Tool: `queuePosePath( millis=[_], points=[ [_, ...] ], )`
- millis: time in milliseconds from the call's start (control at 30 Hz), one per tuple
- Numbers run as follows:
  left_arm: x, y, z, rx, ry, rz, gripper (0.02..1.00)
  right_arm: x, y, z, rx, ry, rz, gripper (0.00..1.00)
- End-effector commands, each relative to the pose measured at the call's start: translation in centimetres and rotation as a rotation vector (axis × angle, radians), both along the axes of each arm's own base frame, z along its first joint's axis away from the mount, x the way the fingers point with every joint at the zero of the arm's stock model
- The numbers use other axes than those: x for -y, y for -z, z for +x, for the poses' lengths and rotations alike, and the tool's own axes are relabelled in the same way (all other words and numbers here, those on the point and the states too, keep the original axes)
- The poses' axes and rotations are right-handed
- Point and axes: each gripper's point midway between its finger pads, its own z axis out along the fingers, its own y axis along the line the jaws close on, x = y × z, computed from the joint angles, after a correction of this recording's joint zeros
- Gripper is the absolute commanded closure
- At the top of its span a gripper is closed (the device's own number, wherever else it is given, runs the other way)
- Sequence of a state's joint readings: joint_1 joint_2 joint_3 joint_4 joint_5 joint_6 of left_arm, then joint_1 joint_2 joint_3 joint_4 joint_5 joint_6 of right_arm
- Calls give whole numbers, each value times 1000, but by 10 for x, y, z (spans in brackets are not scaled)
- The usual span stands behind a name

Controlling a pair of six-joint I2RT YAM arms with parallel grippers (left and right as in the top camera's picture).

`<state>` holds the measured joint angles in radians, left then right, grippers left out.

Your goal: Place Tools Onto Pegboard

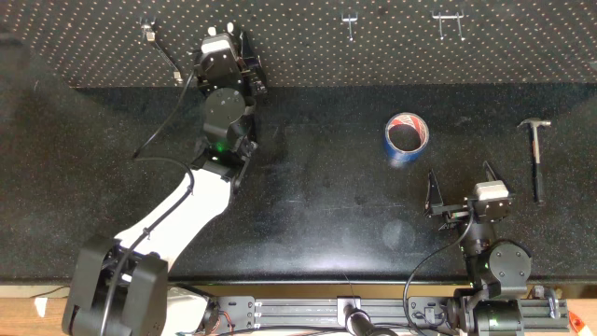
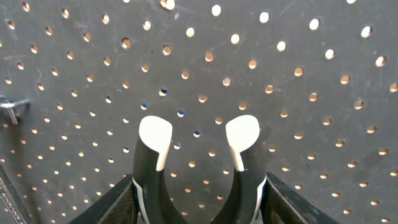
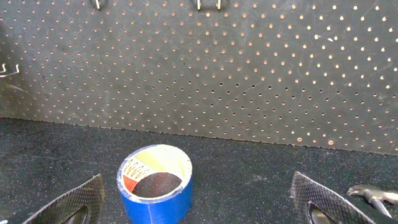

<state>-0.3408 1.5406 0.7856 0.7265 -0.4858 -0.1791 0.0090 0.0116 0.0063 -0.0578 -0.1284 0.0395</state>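
L gripper (image 2: 199, 138): fingers part open, gripping a tool with black-and-white handles, tips close up to the pegboard (image 2: 298, 112) face. Plain holes ahead of it. One hook (image 2: 12, 104) is off to the side, well apart. Top view puts that arm up at the board's left part.

R gripper (image 1: 457, 199): wide open and empty, well above the table (image 1: 308, 196) near its own base, pointed at the blue tape roll (image 3: 155, 183). Roll stands on its flat side, hole up, just fwd of the fingers, not touching. Hammer (image 1: 535, 159) lies flat further right, head toward the board, well apart from the roll. Right-side hooks (image 1: 350, 21) on the board look bare.

Step, IMO: L is bringing a held tool to the board. Roll and hammer are on the table, one tool hangs on the left hook, another is in L, so the task is early or at least unfinished.

Next move, my guess: L hangs its tool on the board and lets go, then R takes the roll, since it's closest and lined up.
- One finger inside the hole, one outside, pinch the wall. Roll looks too wide for a grab across, can't be sure.
- Lift, then thread the hole over a hook.

Risk: roll skids on the pinch.
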Motion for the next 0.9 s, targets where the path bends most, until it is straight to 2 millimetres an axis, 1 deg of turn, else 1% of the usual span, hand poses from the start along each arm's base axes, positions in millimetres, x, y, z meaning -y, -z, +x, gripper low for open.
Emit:
queuePosePath(
  millis=[33,333,633,900],
  points=[
    [-5,-2,3,12,-10,11,989,0,0,0,2,1,-11,23],
    [-4,6,8,16,-12,10,989,0,0,0,2,1,-11,25],
    [1,15,13,12,11,11,989,0,0,0,2,1,-11,25],
    [1,16,14,11,11,11,991,0,0,0,2,1,-11,25]
  ],
)
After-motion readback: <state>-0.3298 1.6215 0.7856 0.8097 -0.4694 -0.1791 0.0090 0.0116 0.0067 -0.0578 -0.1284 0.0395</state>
